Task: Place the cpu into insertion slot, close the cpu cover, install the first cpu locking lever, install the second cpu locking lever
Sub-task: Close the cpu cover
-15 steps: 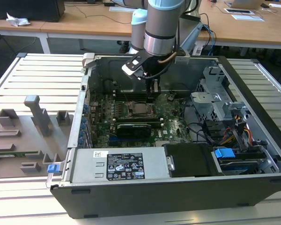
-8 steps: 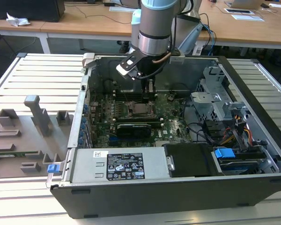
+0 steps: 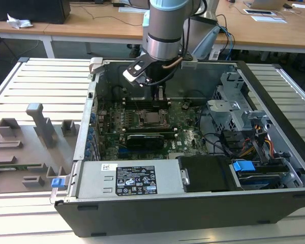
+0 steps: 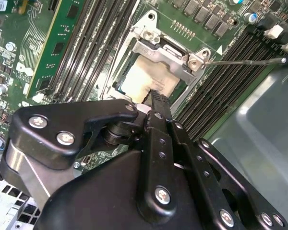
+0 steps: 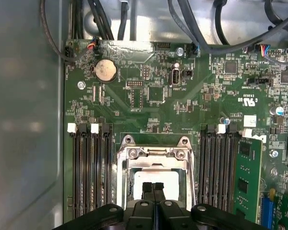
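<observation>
Jaws are seen closed, tip against tip, on the gripper [image 5: 152, 188], w/ the black fingertips [image 4: 156, 98] set over the bare metal top of the cpu [image 5: 156, 176]; whether contact is made can't be told. The cpu is seated in the insertion slot [image 3: 148, 120] and framed by the cpu cover [image 5: 153, 153], which is laid flat around it, the chip's top shown thru the square cut-out. A thin locking lever [image 4: 245, 61] is seen running out from a cover screw across the memory slots [image 4: 216, 96]; its latch state can't be told. Such slots are ranged on both sides of the socket on the green motherboard [image 5: 153, 103], and a coin cell [image 5: 106, 70] is mounted farther out.

In the exterior view the arm [image 3: 165, 30] is seen at 12 o'clock, above the open PC case [image 3: 274, 96]. From the socket, the power supply [image 3: 127, 178] is found at 6 o'clock, the drive cage [image 3: 234, 104] at 3 o'clock, and a grey fixture tray [image 3: 20, 152] at 9 o'clock, outside the case on the slatted table [image 3: 46, 71].
</observation>
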Tool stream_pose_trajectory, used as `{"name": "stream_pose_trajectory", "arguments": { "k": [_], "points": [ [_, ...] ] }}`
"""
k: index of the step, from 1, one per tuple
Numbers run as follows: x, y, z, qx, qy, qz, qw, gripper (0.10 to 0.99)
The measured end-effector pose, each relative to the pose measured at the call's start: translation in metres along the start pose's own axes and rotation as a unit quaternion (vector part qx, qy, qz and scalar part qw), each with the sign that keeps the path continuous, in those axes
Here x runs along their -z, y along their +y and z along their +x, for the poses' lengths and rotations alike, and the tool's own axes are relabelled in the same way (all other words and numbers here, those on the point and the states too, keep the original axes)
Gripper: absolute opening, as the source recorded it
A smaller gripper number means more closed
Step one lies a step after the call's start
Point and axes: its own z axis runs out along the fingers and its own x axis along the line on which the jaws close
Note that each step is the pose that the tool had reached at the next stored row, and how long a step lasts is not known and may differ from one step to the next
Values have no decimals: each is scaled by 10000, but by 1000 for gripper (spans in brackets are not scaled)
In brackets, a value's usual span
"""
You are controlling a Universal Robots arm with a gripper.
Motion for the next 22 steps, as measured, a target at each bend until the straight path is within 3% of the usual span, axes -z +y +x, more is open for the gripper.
{"name": "stream_pose_trajectory", "arguments": {
  "k": [8,14,22],
  "points": [
    [-20,-106,3,0,0,0,10000,106],
    [-134,-273,10,0,0,0,10000,106],
    [-215,-354,14,0,5,0,10000,106]
  ]
}}
